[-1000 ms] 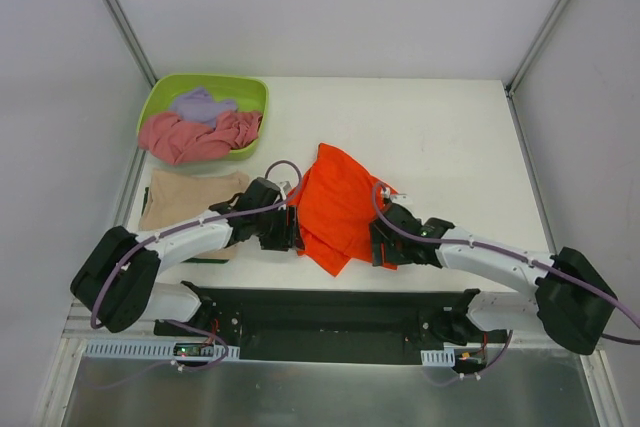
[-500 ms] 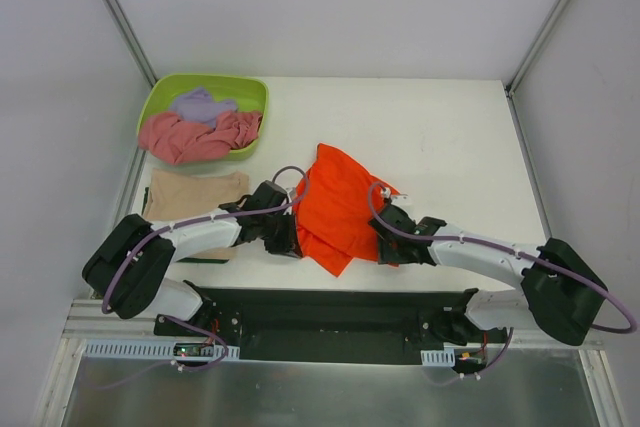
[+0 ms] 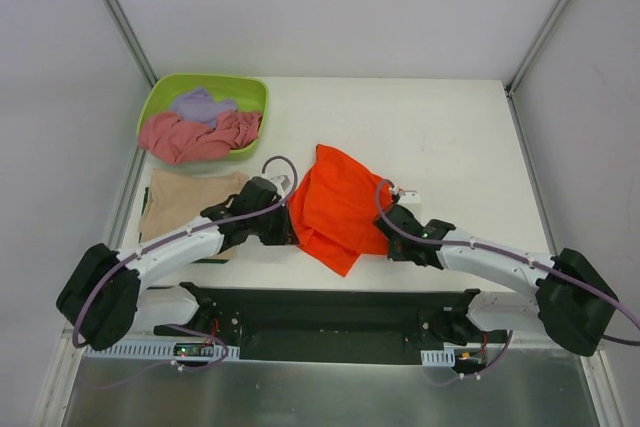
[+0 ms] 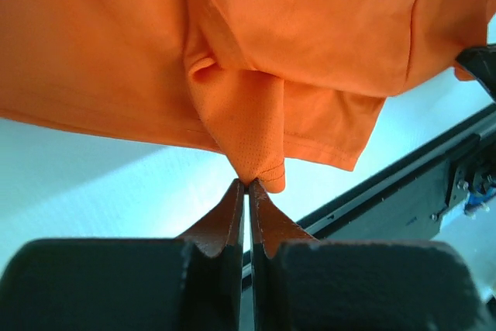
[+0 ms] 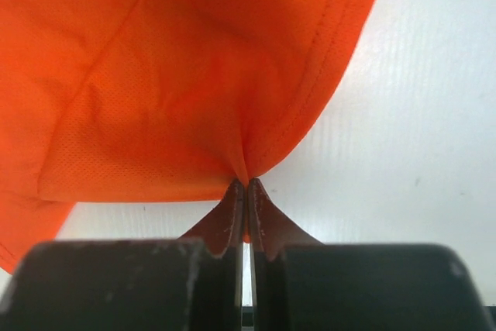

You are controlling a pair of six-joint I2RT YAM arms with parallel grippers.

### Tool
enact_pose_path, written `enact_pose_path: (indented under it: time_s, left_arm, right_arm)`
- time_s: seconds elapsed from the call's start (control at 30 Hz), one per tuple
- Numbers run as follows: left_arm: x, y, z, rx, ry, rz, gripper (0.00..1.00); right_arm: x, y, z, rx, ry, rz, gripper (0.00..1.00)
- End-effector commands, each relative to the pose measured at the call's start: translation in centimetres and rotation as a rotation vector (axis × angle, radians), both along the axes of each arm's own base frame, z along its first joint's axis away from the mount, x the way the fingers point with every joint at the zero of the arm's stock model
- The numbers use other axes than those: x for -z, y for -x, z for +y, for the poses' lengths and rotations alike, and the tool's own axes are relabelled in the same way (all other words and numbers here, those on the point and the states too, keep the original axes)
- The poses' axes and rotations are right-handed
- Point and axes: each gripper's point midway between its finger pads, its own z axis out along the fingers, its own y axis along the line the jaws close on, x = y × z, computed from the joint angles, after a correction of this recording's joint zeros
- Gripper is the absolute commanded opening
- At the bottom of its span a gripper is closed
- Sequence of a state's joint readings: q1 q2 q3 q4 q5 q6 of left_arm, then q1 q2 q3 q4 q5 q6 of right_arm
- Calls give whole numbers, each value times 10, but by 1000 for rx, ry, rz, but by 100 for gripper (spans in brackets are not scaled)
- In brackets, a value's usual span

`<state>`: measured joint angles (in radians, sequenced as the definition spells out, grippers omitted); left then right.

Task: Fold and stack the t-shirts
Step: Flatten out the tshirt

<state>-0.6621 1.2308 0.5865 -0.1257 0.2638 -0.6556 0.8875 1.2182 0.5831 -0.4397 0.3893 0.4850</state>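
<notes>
Both pairs of jaws are clamped tight: the left gripper (image 4: 247, 185) pinches a bunched fold and the right gripper (image 5: 246, 184) a hem edge of the orange t-shirt (image 3: 335, 209), lying near-right of the green tub (image 3: 252, 97), so lift evenly and keep the cloth taut to spread it flat.

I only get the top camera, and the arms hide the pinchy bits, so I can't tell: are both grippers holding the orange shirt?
Observer: The left gripper is. Its wrist camera shows it shut on a bunched fold of the orange t-shirt.
Operator: And the right one?
Observer: The right gripper is shut too, and it pinches the cloth right beside a stitched hem.
</notes>
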Motion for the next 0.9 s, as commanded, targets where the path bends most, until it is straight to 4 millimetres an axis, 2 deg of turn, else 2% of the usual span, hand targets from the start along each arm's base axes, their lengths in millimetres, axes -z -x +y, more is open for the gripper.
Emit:
enact_pose_path:
  time_s: [0.0,0.07,0.17,0.23,0.37,0.5,0.53,0.6,0.73,0.87]
  left_arm:
    - [-22,-20,24,-55,-106,-164,0]
    - [-33,-29,33,-98,-139,-223,0]
    - [-54,-52,58,-224,-230,-336,0]
    - [-75,-67,75,-322,-282,-422,0]
    - [-133,-95,95,-450,-324,-600,0]
    - [-192,-114,114,-542,-382,-746,0]
    - [-213,-117,119,-573,-386,-788,0]
    - [-241,-120,129,-612,-409,-848,0]
    - [-292,-118,136,-616,-390,-953,0]
    - [-332,-110,153,-671,-373,-1063,0]
  right_arm:
    - [-30,-23,-17,48,30,-151,1]
    - [-49,-35,-22,60,35,-230,0]
    - [-86,-53,-33,109,27,-369,0]
    - [-114,-63,-44,146,9,-465,0]
    - [-166,-79,-58,199,-47,-614,0]
    - [-218,-88,-76,255,-77,-731,0]
    - [-233,-90,-83,270,-72,-762,0]
    - [-266,-90,-94,288,-68,-827,0]
    - [-332,-84,-116,308,-31,-953,0]
    - [-377,-69,-144,361,37,-1040,0]
